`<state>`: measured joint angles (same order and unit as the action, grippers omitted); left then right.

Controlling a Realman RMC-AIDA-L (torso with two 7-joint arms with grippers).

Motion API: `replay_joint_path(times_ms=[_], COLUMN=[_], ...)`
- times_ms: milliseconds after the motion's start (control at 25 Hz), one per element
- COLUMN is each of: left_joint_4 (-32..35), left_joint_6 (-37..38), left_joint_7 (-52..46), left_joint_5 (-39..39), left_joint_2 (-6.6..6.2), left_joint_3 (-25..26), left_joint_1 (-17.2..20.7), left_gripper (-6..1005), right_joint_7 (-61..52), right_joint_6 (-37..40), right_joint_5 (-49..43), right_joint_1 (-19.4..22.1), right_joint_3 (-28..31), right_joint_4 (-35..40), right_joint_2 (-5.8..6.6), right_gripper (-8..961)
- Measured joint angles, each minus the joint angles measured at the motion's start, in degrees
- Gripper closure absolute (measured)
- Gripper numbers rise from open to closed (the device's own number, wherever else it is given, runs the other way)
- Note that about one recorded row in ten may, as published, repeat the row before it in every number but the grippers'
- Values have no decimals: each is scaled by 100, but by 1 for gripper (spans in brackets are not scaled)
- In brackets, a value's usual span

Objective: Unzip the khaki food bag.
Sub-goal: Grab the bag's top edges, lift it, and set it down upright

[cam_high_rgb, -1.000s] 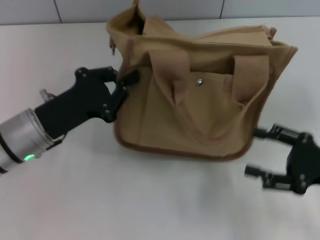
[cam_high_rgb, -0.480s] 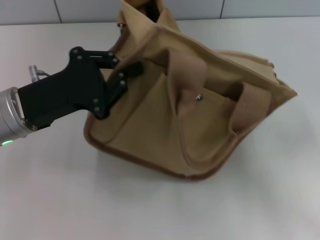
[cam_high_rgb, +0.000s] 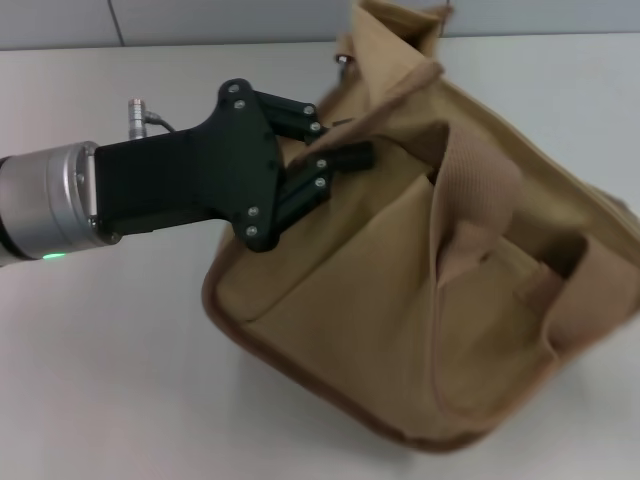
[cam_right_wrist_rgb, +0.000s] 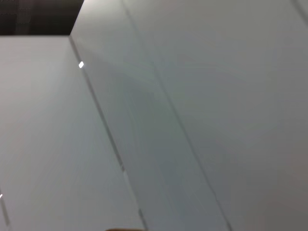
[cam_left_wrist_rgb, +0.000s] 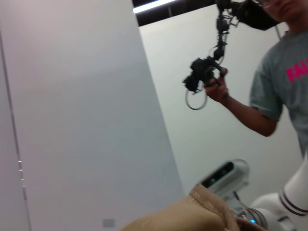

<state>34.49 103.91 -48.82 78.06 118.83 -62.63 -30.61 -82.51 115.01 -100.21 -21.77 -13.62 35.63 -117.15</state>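
The khaki food bag [cam_high_rgb: 380, 300] is a boxy tan canvas tote with a brown-edged base, hanging tilted and filling the right of the head view. One wide webbing handle [cam_high_rgb: 478, 185] crosses its front. My left gripper [cam_high_rgb: 335, 145] is shut on the fabric at the bag's upper left end and holds it up off the table. A small metal piece [cam_high_rgb: 343, 58] shows at the bag's top end. A strip of tan fabric [cam_left_wrist_rgb: 192, 216] shows in the left wrist view. The zipper line is hidden. My right gripper is out of view.
The white table [cam_high_rgb: 110, 380] lies below and to the left of the bag. A grey wall [cam_high_rgb: 200, 20] runs behind it. The left wrist view shows a person [cam_left_wrist_rgb: 284, 91] holding a device, and a white robot arm [cam_left_wrist_rgb: 288, 202].
My left gripper has risen and moved right, lifting and tilting the bag closer to the head camera. The right gripper, seen one second ago at the lower right, has left the view.
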Motion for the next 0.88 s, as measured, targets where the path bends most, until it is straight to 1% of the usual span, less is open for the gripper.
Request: replay_joint_path(times_ms=[120, 200, 320, 400, 480, 640, 760, 880], left_joint_4=[144, 237, 268, 258, 246, 242, 249, 266], left_joint_6=[-26, -58, -132, -165, -170, -174, -176, -178], left_joint_7=[-13, -8, 14, 26, 30, 43, 50, 55], left_joint_5=[5, 9, 2, -7, -18, -55, -63, -77], left_joint_2=[-10, -6, 7, 12, 14, 24, 25, 26], left_joint_3=[-164, -289, -392, -407, -415, -435, -488, -556], left_joint_1=[-21, 4, 35, 45, 57, 74, 66, 45], left_gripper=[924, 924, 924, 924, 924, 924, 924, 924], right_joint_7=[-446, -500, -42, 161, 283, 753, 1395, 1867], right_joint_6=[47, 143, 252, 283, 332, 387, 353, 268], right_joint_5=[34, 36, 37, 165, 401, 849, 957, 958], right_joint_1=[-142, -219, -253, -253, -224, -159, -159, -199], right_joint_3=[-195, -407, -924, -1059, -1089, -1189, -1218, -1387], right_joint_4=[499, 850, 1394, 1557, 1524, 1083, 623, 407], right_joint_2=[-37, -68, -149, -196, -221, -248, -248, -248], right_gripper=[114, 114, 114, 114, 114, 115, 115, 115])
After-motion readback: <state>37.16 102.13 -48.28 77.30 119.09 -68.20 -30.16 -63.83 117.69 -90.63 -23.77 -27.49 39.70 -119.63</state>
